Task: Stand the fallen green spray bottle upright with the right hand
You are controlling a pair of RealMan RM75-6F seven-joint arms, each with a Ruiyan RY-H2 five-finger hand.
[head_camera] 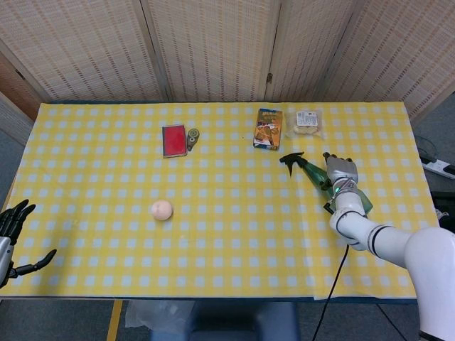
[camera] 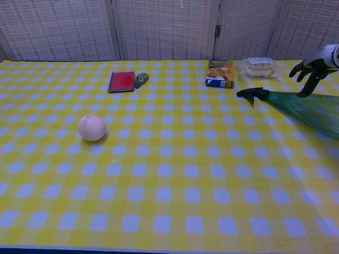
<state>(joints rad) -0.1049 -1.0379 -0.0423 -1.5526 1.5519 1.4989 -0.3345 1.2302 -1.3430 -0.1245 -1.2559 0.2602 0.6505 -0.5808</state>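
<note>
Translucent green spray bottle [camera: 310, 108] lying flat (black nozzle pointing left), right hand [camera: 312, 66] above it, fingers spread, holding nothing

Green spray bottle [head_camera: 334, 187] with a black trigger head lies on its side, directly beneath the right hand [head_camera: 340, 170], nozzle pointing away.

The green spray bottle [camera: 307, 107] lies on its side on the yellow checked worktop [camera: 169, 174], its black nozzle [camera: 253, 94] pointing left. The right hand [camera: 313, 66] hovers just above the bottle's upper side, its dark fingers [camera: 306, 87] spread and pointing down, holding nothing. Along the far edge sit a red booklet [camera: 122, 81], a small green roll [camera: 141, 79], a snack box [camera: 220, 73] and a clear bag of buns [camera: 258, 67]. A pale ball [camera: 92, 127] rests at the left.
</note>
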